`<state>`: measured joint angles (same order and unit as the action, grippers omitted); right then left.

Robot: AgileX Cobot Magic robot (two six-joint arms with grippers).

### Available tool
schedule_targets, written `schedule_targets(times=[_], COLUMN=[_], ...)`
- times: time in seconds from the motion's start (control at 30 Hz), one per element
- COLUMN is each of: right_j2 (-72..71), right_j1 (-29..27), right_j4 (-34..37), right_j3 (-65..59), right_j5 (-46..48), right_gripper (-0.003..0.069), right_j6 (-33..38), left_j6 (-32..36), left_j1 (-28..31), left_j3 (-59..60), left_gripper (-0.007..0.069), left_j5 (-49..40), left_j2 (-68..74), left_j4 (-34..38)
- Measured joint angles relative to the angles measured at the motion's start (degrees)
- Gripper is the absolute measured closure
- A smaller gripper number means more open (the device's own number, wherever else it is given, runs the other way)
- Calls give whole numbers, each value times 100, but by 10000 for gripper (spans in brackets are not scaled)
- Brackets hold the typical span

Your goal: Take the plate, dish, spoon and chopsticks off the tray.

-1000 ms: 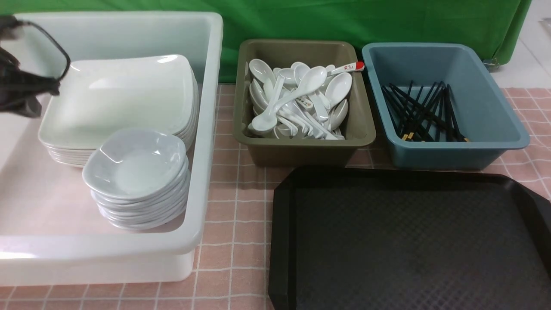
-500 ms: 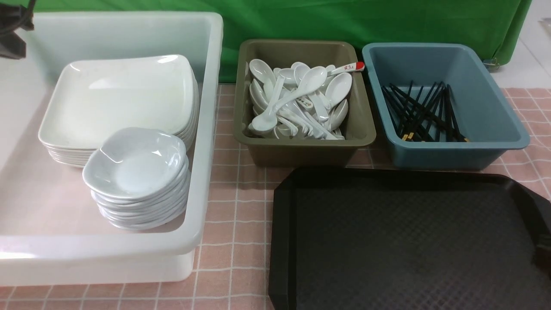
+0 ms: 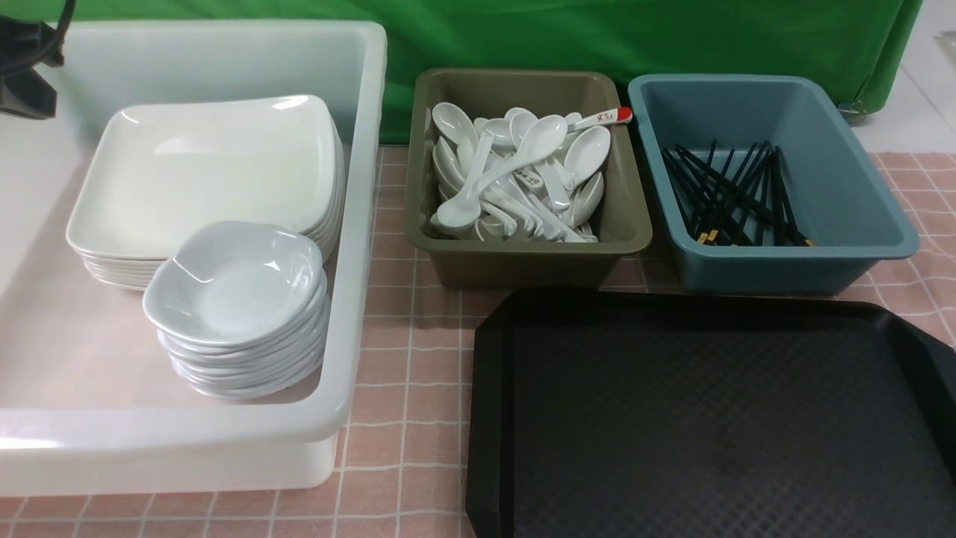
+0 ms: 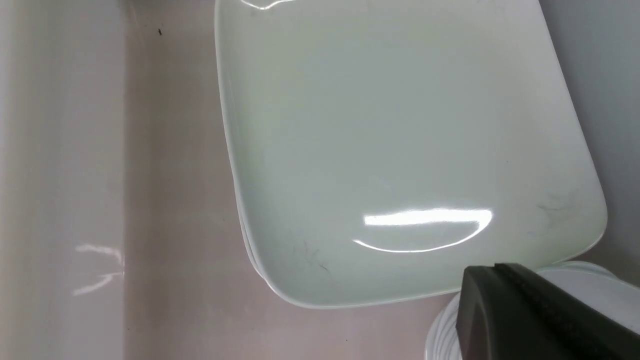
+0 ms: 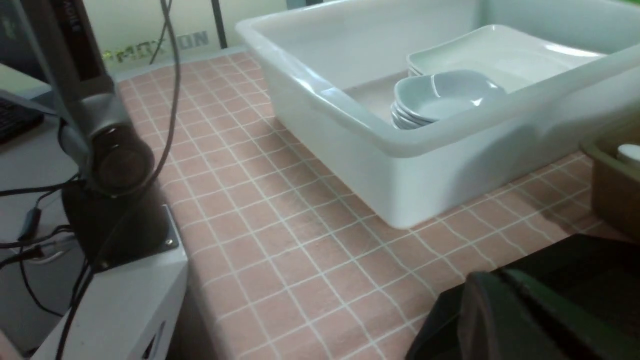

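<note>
- Plate (image 3: pixel 205 168) tops a stack in the white tub (image 3: pixel 358 224); the left gripper (image 4: pixel 540 315) hangs above that tub, its dark jaws closed on nothing, near the far left corner of the plate.
- Left arm (image 3: pixel 26 71) shows only at the far left edge of the front view, raised over the tub's back corner.
- Right gripper (image 5: pixel 505 320) is closed and empty, raised beside the tray (image 3: pixel 709 418), out of the front view.
- Dish tops its own stack just in front of the plates.
- Spoon (image 3: pixel 500 168) lies on a pile in the olive bin (image 3: pixel 523 258); chopsticks (image 3: pixel 736 198) lie in the blue bin (image 3: pixel 777 265).
- Tray sits bare on the pink checked cloth (image 3: pixel 407 403).
</note>
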<state>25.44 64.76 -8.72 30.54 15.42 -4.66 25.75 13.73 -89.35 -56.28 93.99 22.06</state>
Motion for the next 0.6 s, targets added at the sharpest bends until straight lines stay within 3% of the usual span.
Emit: schedule_targets(times=[0.3,0.6], right_j2=[0,0], right_j1=[7,7], right_j4=[96,97], right_j3=[-11,-11], right_j5=[0,0], right_gripper=[617,596], right_j6=[68,68], left_j6=[0,-57], left_j1=[0,0], left_j3=[0,0], left_gripper=[627,626], left_j5=[-32,-734], left_j2=[0,-5], left_j4=[0,-24])
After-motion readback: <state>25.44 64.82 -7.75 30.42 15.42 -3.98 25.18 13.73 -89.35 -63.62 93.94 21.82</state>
